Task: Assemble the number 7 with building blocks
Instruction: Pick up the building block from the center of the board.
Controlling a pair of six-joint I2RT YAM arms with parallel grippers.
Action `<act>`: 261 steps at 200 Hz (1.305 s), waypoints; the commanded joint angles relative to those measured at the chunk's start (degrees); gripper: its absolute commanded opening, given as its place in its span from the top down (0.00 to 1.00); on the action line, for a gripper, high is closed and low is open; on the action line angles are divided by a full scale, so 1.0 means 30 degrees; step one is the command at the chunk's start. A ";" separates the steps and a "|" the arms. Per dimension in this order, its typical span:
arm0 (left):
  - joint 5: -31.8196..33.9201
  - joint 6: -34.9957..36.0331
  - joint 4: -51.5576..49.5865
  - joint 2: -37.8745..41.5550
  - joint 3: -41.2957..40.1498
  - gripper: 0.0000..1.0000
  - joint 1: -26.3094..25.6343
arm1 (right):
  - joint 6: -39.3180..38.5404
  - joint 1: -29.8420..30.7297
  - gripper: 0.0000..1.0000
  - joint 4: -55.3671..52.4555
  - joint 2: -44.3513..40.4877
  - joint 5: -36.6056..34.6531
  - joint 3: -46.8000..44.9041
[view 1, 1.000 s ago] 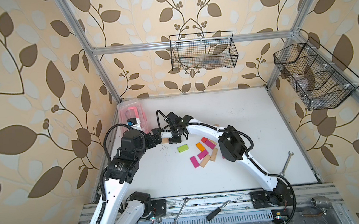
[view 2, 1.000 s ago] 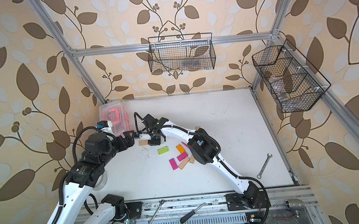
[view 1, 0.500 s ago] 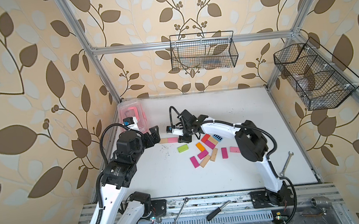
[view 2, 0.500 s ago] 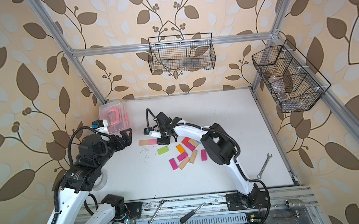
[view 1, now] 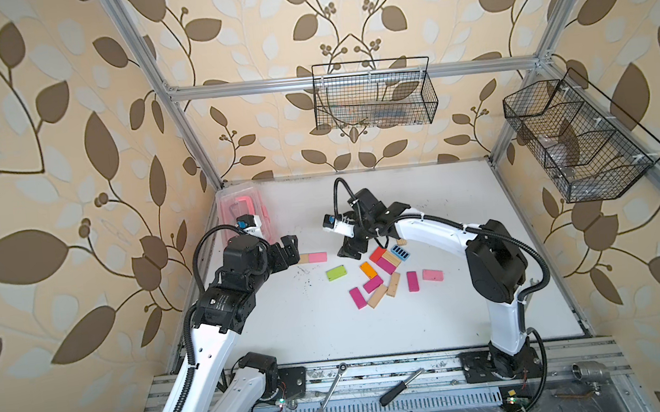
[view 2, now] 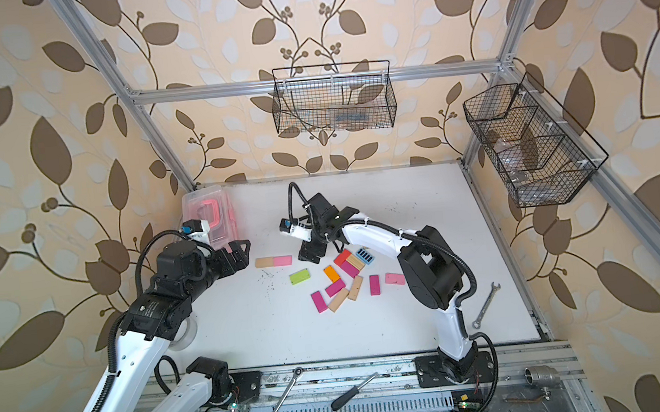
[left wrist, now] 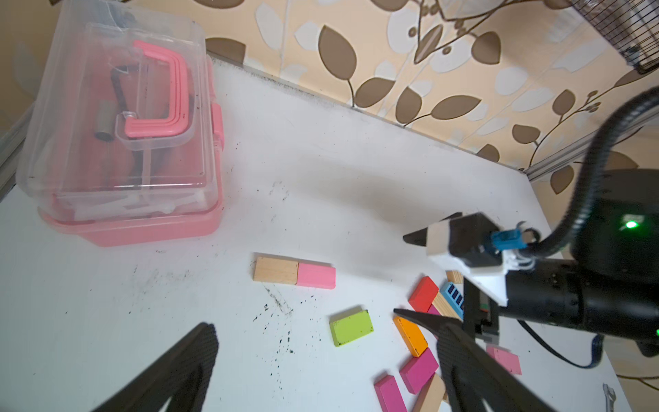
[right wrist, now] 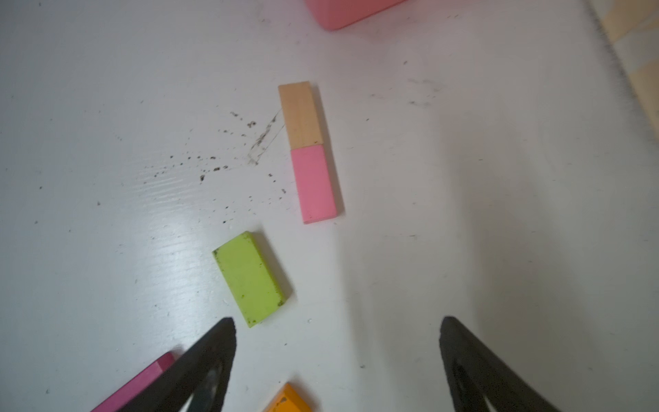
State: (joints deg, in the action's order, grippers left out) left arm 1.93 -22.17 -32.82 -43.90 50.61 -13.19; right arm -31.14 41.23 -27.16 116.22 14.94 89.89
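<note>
The lime green block [right wrist: 249,278], long axis roughly along the front edge of the surface [view 1: 444,212], is found just frontward of the open, empty right tool [right wrist: 337,321], with the open left tool [left wrist: 301,317] farther off

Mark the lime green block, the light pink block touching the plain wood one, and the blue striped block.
lime green block [right wrist: 249,278], right wrist view, centre of top face.
light pink block [right wrist: 314,183], right wrist view, centre of top face.
blue striped block [view 1: 401,252], in a top view, centre of striped face.
</note>
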 commanded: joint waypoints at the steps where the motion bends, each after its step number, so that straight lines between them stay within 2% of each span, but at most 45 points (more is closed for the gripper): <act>1: 0.1554 -0.0340 -0.0865 0.0669 0.0687 0.01 -0.0086 | -0.0921 0.0662 0.12 -0.2111 0.0948 0.0424 -0.0350; 26: 0.2395 -0.0628 -0.1424 0.1119 0.0445 0.01 -0.0086 | -0.1355 0.1526 0.13 -0.2780 0.1953 -0.0555 0.0276; 63: 0.1705 -0.0694 -0.1699 0.1782 0.0100 0.01 -0.0086 | -0.1678 0.2042 0.14 -0.4485 0.4024 -0.1693 0.2682; 88: 0.2111 -0.0709 -0.1601 0.2854 -0.0161 0.01 -0.0087 | -0.1517 0.2191 0.17 -0.4951 0.4723 -0.2054 0.3603; 103: 0.2277 -0.0681 -0.1490 0.3325 -0.0251 0.01 -0.0086 | -0.1433 0.2251 0.22 -0.4965 0.4960 -0.2282 0.3849; 149: 0.2139 -0.0680 -0.1453 0.3488 -0.0283 0.01 -0.0086 | -0.1936 0.2361 0.47 -0.5538 0.5252 -0.1672 0.4372; 195: 0.2130 -0.0697 -0.1336 0.3479 -0.0376 0.01 -0.0086 | -0.1956 0.1757 0.65 -0.5573 0.5408 -0.1300 0.4691; 241: 0.2157 -0.0715 -0.1307 0.3296 -0.0350 0.01 -0.0086 | -0.1364 0.0934 0.73 -0.5800 0.5245 -0.1308 0.4795; 261: 0.2317 -0.0752 -0.1281 0.3270 -0.0389 0.01 -0.0086 | 0.0311 0.0876 0.73 -0.5570 0.4638 -0.1428 0.3941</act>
State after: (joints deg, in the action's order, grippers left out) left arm 6.66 -24.16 -37.93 -33.87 49.60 -13.19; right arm -34.65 43.70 -42.33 130.93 10.15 103.20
